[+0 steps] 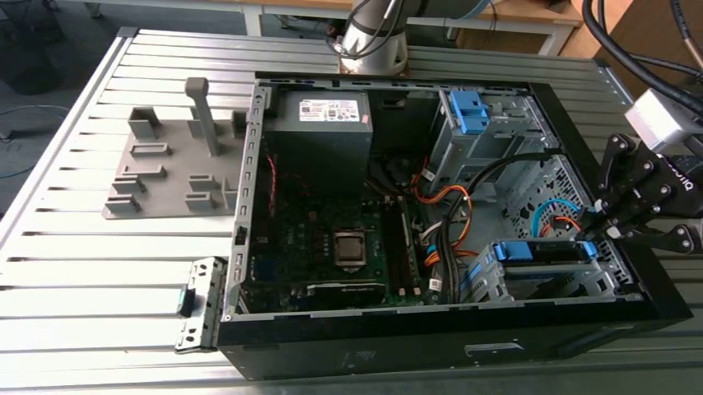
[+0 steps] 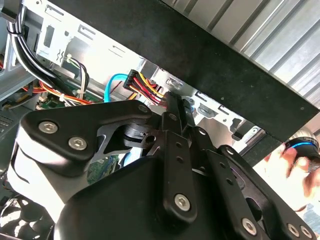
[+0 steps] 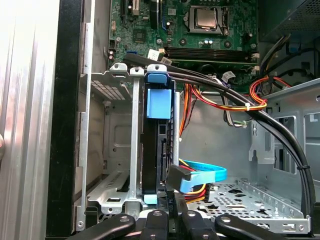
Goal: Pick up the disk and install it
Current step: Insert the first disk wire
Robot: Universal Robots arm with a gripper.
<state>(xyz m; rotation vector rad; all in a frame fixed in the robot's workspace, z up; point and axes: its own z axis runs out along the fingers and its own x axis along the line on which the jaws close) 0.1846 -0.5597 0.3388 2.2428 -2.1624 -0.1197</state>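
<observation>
Exterior view: an open black computer case (image 1: 439, 337) is laid flat on a slatted metal table (image 1: 66, 271), and a grey fixture plate (image 1: 165, 181) is set beside it at the exterior view's left. The disk (image 1: 538, 253) is seated in the drive cage (image 1: 604, 280) at the case corner toward the exterior view's right, with its blue carrier frame showing. The gripper (image 1: 598, 229) is held at the disk's end, fingers pressed together with no gap seen. In the first wrist view the disk (image 3: 157, 145) is seen edge-on between the cage's metal rails. The gripper (image 3: 172, 212) tips are placed at its near end, beside a blue data cable (image 3: 205, 176). Whether the tips are touching the disk cannot be told. In the second wrist view the gripper (image 2: 172, 107) is seen closed near a bundle of coloured wires (image 2: 145, 82).
</observation>
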